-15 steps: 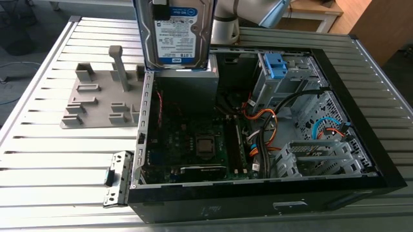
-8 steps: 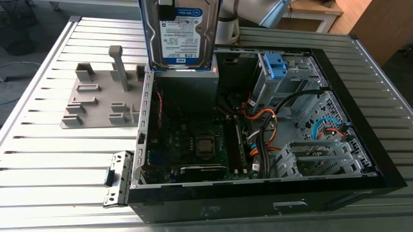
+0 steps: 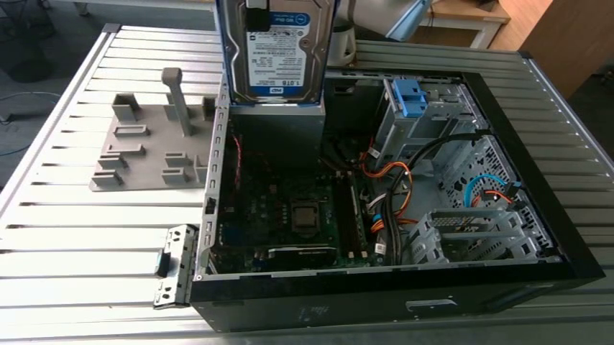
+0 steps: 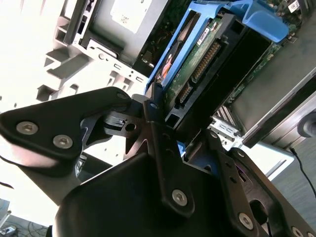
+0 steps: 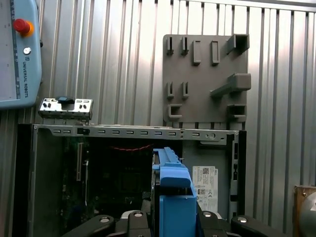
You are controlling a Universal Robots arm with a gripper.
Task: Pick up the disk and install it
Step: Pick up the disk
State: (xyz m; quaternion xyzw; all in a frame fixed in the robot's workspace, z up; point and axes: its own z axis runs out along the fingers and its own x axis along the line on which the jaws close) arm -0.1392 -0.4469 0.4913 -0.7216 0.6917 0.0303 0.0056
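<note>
You've got the disk [image 3: 273, 57] upright above the open computer case [image 3: 384, 291], apparently clear of its walls, over the grey power-supply box [image 3: 278, 136]. The gripper [image 4: 178, 126] pinches the disk's end. Inside the case sit a motherboard [image 3: 278, 208] and cables [image 3: 393, 176].
</note>
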